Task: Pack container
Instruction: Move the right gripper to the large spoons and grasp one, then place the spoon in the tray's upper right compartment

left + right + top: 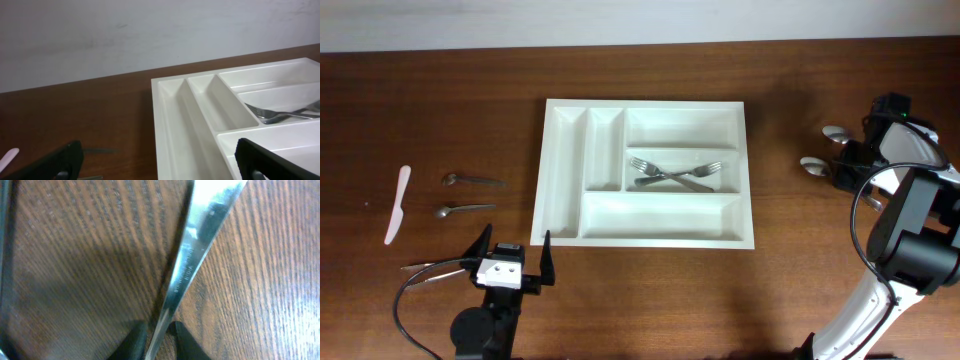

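The container (563, 180), a large white cutlery tray, lies mid-table with two crossed forks (672, 173) in its middle long compartment. My left gripper (510, 258) hovers open by the tray's near left corner, with nothing between its fingers. In the left wrist view the open left gripper (165, 167) looks along the tray (170, 100) towards the forks (280, 115). At the far right my right gripper (842, 160) is down on the table beside two spoon bowls (813, 166). In the right wrist view the right gripper (157, 339) is shut on a metal spoon handle (185, 265) lying on the wood.
Left of the tray lie a white plastic knife (397, 205) and two spoons (470, 181). More metal cutlery (430, 268) lies just left of my left gripper. A second spoon bowl (837, 132) shows by the right arm. A wall stands behind the table.
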`<act>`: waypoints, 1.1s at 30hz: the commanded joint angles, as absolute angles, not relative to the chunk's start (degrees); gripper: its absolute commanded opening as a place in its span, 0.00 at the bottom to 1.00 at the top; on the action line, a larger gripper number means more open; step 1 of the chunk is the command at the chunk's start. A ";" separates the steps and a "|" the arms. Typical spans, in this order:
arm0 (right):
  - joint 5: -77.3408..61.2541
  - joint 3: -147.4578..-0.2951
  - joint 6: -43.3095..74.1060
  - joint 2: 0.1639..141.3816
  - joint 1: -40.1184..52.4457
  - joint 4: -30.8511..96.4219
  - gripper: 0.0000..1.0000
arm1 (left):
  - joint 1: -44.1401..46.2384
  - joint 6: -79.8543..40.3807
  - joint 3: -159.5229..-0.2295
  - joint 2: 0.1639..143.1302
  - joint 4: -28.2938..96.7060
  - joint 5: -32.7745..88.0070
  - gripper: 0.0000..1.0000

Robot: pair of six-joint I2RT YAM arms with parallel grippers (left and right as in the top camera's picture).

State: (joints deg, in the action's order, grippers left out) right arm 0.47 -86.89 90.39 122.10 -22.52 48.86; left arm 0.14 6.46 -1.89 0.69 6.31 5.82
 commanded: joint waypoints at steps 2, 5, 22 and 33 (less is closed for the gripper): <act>0.64 -90.83 81.80 122.87 -22.13 48.90 0.04 | 0.21 7.20 -1.52 0.34 6.17 6.26 0.99; 0.58 -97.54 78.15 122.72 -20.08 52.18 0.04 | 0.21 7.20 -1.52 0.34 6.17 6.26 0.99; -4.36 -116.46 93.38 123.11 11.62 59.20 0.06 | 0.21 7.20 -1.52 0.34 6.17 6.26 0.99; 1.06 -116.42 105.86 123.81 19.84 56.53 0.20 | 0.21 7.20 -1.52 0.34 6.17 6.26 0.99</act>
State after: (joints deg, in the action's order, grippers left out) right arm -2.22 -115.72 102.80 123.00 21.06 57.21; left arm 0.14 6.46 -1.89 0.67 6.31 5.82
